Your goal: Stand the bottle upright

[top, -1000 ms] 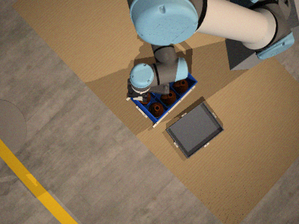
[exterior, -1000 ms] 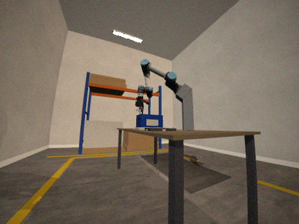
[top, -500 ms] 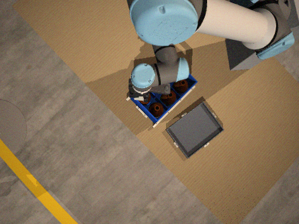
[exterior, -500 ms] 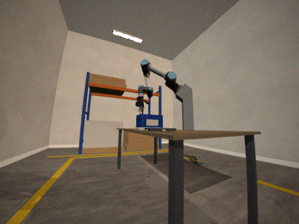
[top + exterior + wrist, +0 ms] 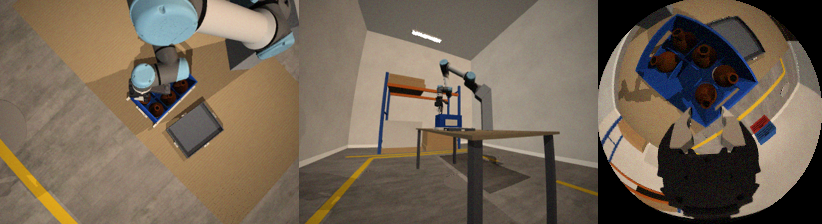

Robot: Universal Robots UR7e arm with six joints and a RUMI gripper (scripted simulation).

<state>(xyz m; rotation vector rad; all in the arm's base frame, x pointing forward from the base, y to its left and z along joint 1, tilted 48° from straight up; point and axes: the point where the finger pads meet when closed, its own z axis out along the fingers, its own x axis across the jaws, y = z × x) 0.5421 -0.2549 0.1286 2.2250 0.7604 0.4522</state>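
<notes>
A blue crate [image 5: 165,98] on the wooden table holds several brown bottles, standing upright in its compartments. In the wrist view the crate [image 5: 695,70] shows all of them from above; the nearest bottle [image 5: 705,95] stands just beyond my fingertips. My gripper [image 5: 706,107] [image 5: 139,96] [image 5: 439,110] is partly open and empty, hovering above the crate's left end with a clear gap above the bottle tops. The dark grey tray [image 5: 194,130] lies empty to the right of the crate. I cannot tell the neck widths apart at this size.
The arm's wrist and elbow hang over the crate's back half and hide part of it in the overhead view. The robot's grey pedestal [image 5: 250,54] stands at the table's far right. A blue and orange shelf rack [image 5: 394,104] stands behind the table.
</notes>
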